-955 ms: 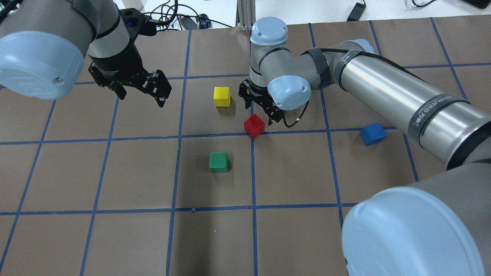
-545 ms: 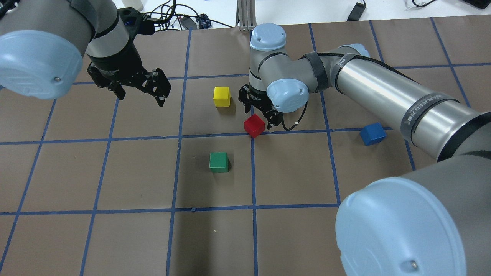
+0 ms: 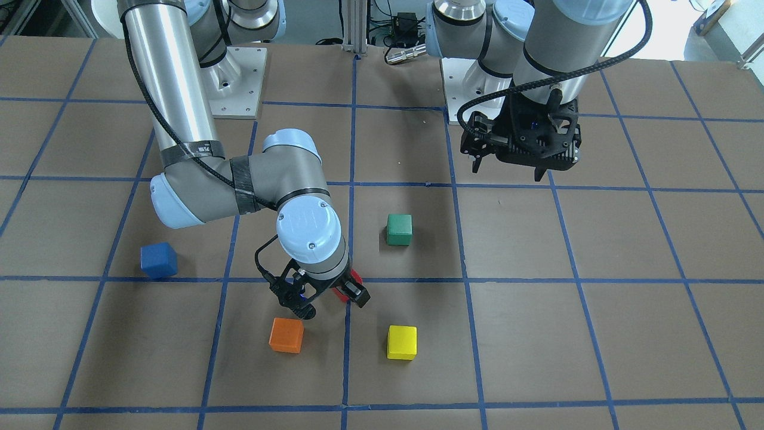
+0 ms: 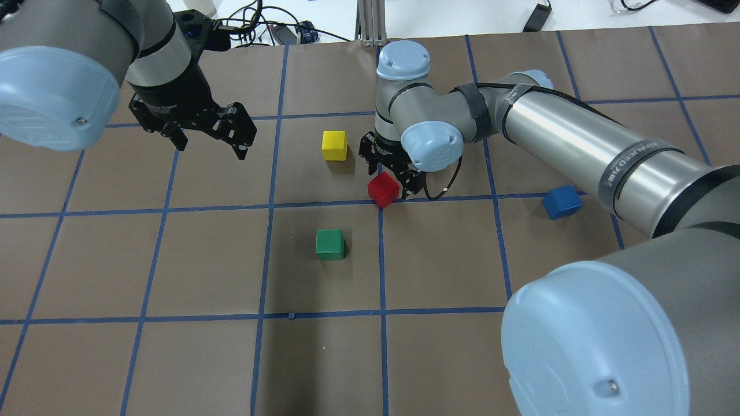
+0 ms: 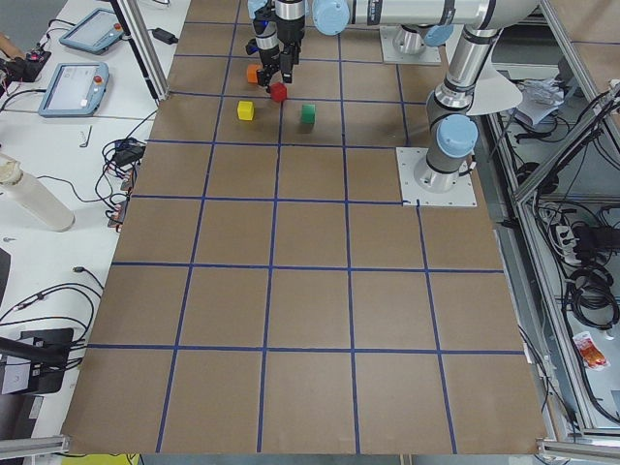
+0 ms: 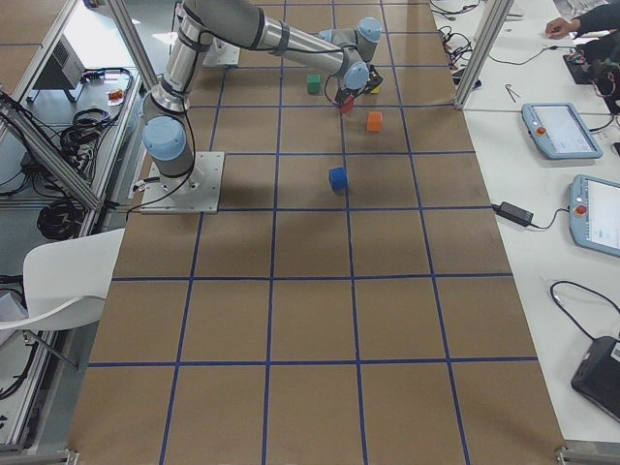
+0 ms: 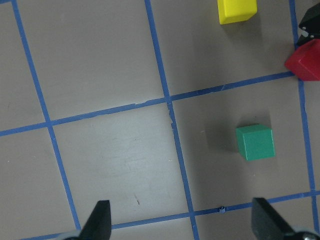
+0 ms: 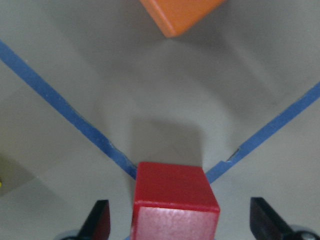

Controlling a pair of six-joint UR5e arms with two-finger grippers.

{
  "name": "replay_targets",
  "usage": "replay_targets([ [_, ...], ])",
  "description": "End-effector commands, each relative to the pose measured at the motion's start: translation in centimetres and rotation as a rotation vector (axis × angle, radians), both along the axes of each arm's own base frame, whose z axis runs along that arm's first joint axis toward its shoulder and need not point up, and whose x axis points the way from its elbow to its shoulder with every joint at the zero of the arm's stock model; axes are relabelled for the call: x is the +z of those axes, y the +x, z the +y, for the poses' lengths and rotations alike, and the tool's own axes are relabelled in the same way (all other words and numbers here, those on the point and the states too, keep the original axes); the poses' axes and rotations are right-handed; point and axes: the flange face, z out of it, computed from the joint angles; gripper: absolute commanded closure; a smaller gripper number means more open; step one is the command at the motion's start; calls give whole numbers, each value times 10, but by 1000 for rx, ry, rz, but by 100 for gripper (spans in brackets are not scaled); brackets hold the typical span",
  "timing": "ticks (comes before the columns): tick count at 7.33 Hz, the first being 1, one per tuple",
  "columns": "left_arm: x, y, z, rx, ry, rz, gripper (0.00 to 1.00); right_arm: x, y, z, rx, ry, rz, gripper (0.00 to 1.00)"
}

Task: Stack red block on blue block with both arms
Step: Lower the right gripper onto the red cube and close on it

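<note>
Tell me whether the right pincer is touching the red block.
Apart. The right wrist view shows the red block inside the open right pincer, with bare table visible on either side of it.

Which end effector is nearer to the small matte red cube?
Right. The right end effector, open, straddles the small matte red cube. The left end effector hangs open far off, beyond the yellow cube.

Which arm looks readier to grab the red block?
The right. The right pincer is down with open fingers either side of the red block; the left pincer hangs well away from it.
</note>
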Motion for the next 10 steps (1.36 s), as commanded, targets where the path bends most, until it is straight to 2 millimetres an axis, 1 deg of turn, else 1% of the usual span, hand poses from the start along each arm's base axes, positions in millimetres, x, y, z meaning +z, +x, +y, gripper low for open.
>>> replay_targets([
  [1,1,1,1,7,-2,1,0,0,5,1,-5,13,-46,32],
  [2,1,0,1,6,-2,0,0,0,5,1,-5,16,-49,66],
  [3,0,0,1,7,0,-1,0,0,5,1,-3,15,-49,96],
  [4,-1,0,1,7,0,-1,0,1,5,1,-2,14,-49,100],
  [5,-4,0,2,6,6,-4,0,8,3,-2,9,0,-49,100],
  [6,-1,-1,1,6,0,-4,0,17,2,-5,15,-12,-40,100],
  [7,0,0,0,7,-2,-4,0,40,-5,-11,31,-31,-44,100],
  [8,0,0,0,7,-8,-5,0,63,-22,-8,127,-15,-9,100],
  [10,0,1,0,7,-10,-9,0,105,-75,2,259,39,4,100],
])
